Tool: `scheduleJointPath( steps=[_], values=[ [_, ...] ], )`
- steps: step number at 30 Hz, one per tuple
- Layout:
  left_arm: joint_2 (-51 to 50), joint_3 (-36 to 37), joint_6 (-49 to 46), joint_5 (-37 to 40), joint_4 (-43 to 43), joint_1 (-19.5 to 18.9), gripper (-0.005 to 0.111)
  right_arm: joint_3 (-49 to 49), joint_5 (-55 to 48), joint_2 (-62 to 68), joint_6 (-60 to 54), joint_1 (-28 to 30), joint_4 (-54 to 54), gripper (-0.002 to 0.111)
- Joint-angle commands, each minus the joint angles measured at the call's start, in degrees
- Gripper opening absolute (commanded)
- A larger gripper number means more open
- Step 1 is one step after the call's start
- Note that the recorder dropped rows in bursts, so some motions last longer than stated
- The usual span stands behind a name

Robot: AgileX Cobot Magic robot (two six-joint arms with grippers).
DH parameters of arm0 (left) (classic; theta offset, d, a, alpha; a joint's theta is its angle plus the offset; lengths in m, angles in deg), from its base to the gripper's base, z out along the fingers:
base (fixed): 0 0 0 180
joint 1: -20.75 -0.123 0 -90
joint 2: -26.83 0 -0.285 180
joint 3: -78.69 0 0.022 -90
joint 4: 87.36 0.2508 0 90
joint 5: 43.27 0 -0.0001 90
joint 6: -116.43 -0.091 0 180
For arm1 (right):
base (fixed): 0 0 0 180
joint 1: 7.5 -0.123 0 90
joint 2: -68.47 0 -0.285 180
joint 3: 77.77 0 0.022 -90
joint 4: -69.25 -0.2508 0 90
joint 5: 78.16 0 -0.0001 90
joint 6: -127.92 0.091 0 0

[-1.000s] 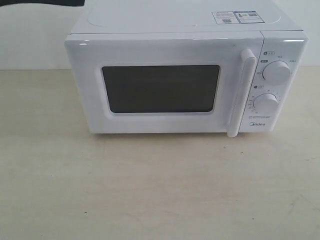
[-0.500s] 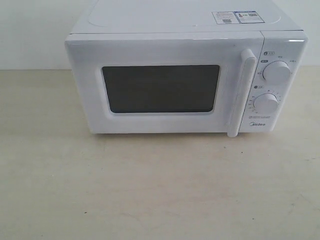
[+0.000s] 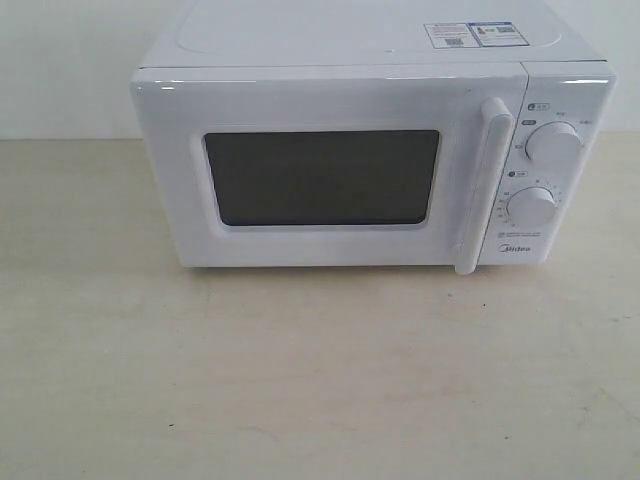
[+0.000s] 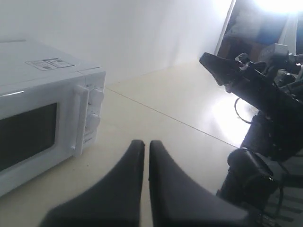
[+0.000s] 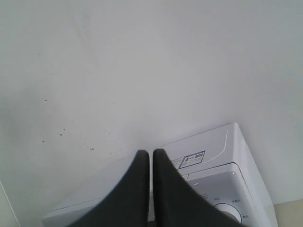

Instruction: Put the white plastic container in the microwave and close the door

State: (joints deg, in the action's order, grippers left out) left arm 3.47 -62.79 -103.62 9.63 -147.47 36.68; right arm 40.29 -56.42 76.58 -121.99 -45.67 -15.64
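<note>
Exterior view shows the door (image 3: 320, 180) closed; left hand (image 4: 146, 143), right hand (image 5: 151, 152) pinched together

A pale beige tabletop (image 3: 320, 380), faintly streaked and marked with a few small dark specks, carried only one thing. The white microwave (image 3: 370, 165) stood upright and square on it toward the back edge, its door (image 3: 320, 170) shut and facing the wide bare stretch of surface in front. In the left wrist view the same tabletop (image 4: 156, 113) showed a thin straight seam (image 4: 165, 116) running across it past the microwave (image 4: 42, 109), and strong glare washed out its far part.
</note>
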Motion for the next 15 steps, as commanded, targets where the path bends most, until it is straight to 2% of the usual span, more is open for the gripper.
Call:
scheduleJointPath(
  steps=[1, 4, 9, 15],
  values=[
    [2.97, -1.3, 1.22, -0.3, 3.51, 0.3, 0.004, -0.32, 0.02, -0.32, -0.48, 0.32, -0.09, 0.0],
    [6.94, -3.5, 6.89, -5.11, 14.02, 0.3, 0.004, -0.32, 0.02, -0.32, -0.48, 0.32, -0.09, 0.0],
    [15.58, -4.73, 23.0, -9.91, 35.3, 0.3, 0.004, -0.32, 0.02, -0.32, -0.48, 0.32, -0.09, 0.0],
    [15.58, -3.51, 22.22, -13.42, 48.67, -0.15, 0.004, -0.32, -0.2, -0.32, -0.48, 0.32, -0.09, 0.0]
  ],
)
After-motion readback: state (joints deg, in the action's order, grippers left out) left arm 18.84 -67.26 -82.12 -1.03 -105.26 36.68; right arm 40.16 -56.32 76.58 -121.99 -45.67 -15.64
